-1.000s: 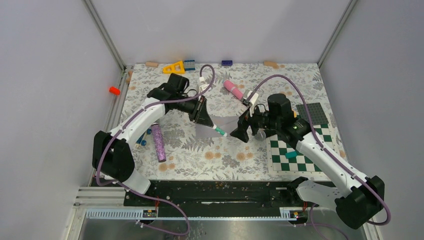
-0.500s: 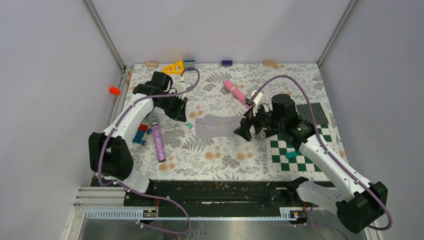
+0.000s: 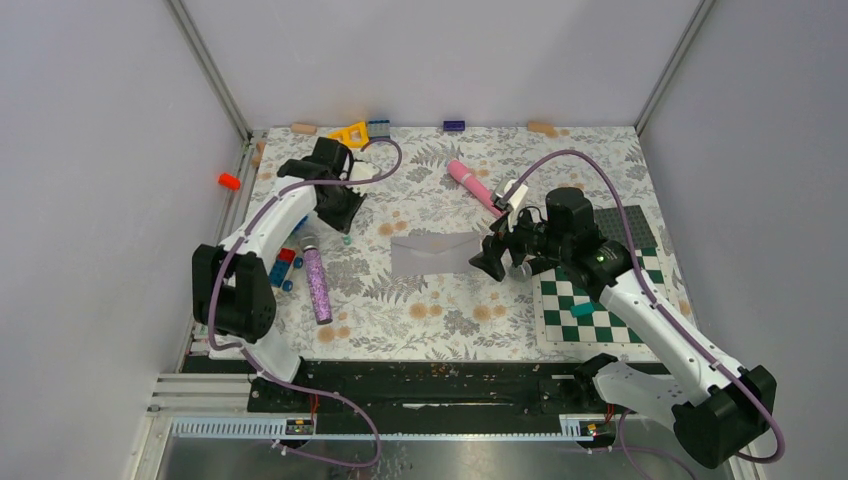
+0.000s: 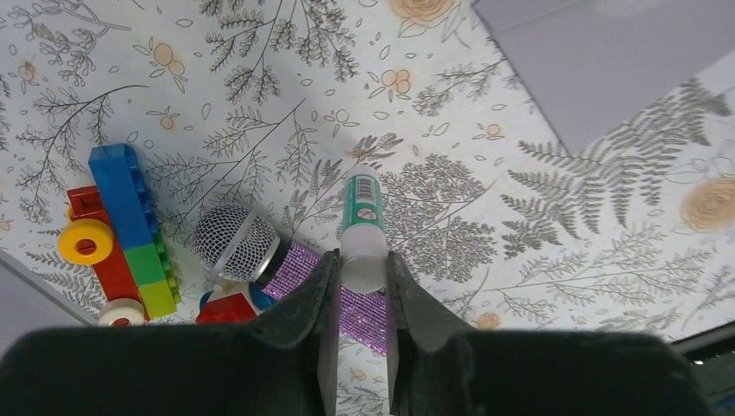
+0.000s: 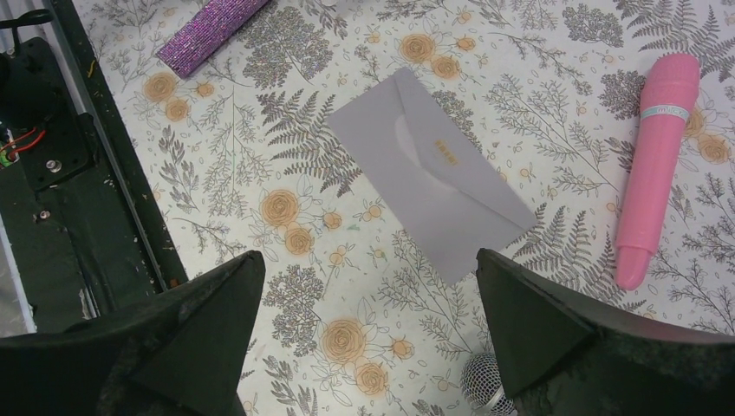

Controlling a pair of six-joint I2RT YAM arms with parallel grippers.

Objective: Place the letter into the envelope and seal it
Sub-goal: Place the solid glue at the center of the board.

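over the last second the left gripper (image 3: 345,228) has pulled away from the pale grey-lavender paper envelope (image 3: 432,252) and swung off to the back left of the bench (image 3: 440,310). it stays nearly closed, pinching a green-and-white glue stick (image 4: 362,217) that points down at the cloth. the left wrist view shows it now hanging above a purple glitter microphone (image 4: 234,244) and a small stack of coloured toy bricks (image 4: 130,225).

the envelope now lies uncovered and flat in the middle of the bench, flap folded down, a small gold mark on it in the right wrist view. no letter is visible, so it is probably already inside. the right gripper (image 3: 490,258) has barely moved: it hovers just beside the envelope's right end, jaws spread wide and holding nothing.

the gluing looks finished. what remains, most likely, is pressing the flap down, and the glue stick may be on its way to being set aside.

the bench wears a white cloth printed with grey ferns and orange flowers. a pink cylinder (image 3: 470,181) lies behind the envelope, and a green-and-white checkerboard mat (image 3: 590,312) sits to the right. a yellow triangle block (image 3: 348,133) rests by the back edge. plain pale grey walls on metal posts close in three sides.
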